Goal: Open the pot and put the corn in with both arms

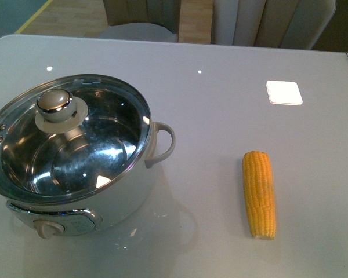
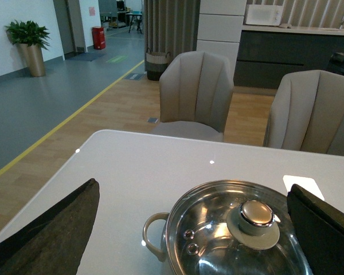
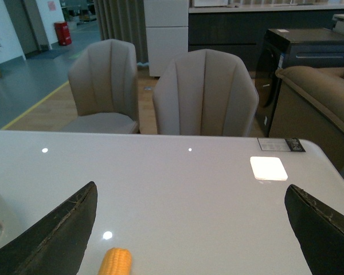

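The white electric pot (image 1: 130,200) sits closed under its glass lid (image 1: 75,139); the yellow corn cob (image 1: 259,194) lies right of it. The left hand (image 2: 192,186) and right hand (image 3: 191,189) gape empty, one facing each, ready.

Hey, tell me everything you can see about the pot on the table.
The pot is large, round and electric, with a white body and a shiny steel rim and interior that looks empty. Its glass lid is on and level, topped by a beige knob. A pale looped handle sticks out at the side, and a beige dial sits low at the front. It stands upright on the grey table, apart from the corn, with nothing else touching it.
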Action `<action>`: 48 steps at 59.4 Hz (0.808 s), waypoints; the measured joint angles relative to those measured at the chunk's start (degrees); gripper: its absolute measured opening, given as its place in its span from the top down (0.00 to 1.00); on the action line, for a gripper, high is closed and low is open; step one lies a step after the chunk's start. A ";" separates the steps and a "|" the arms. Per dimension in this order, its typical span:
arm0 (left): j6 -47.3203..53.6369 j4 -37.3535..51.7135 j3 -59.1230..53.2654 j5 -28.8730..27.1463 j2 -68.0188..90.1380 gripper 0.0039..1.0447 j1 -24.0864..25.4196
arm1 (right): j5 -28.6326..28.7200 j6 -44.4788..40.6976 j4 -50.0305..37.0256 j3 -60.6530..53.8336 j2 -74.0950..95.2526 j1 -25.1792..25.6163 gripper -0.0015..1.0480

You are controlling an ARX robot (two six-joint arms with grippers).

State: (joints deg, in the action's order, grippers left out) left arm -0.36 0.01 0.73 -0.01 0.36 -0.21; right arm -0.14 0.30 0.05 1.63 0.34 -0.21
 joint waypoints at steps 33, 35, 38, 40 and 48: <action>-7.87 -9.18 6.54 -19.02 13.22 0.06 -7.30 | 0.00 0.00 0.00 0.00 -0.07 0.00 0.08; -8.61 -7.26 7.72 -20.68 16.98 0.06 -8.52 | 0.02 0.00 0.00 0.00 -0.07 0.00 0.08; -9.38 -2.69 9.53 -20.98 22.60 0.06 -9.60 | 0.00 0.00 0.00 0.00 -0.07 0.00 0.08; -9.51 0.50 10.56 -20.70 25.83 0.06 -9.92 | 0.00 0.00 0.00 0.00 -0.07 0.00 0.08; -9.53 18.88 16.11 -16.55 45.62 0.06 -11.47 | 0.00 0.00 0.00 0.00 -0.07 0.00 0.08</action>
State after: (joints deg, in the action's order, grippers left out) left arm -9.89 18.90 16.84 -16.56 45.98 -11.68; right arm -0.14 0.30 0.05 1.63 0.27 -0.21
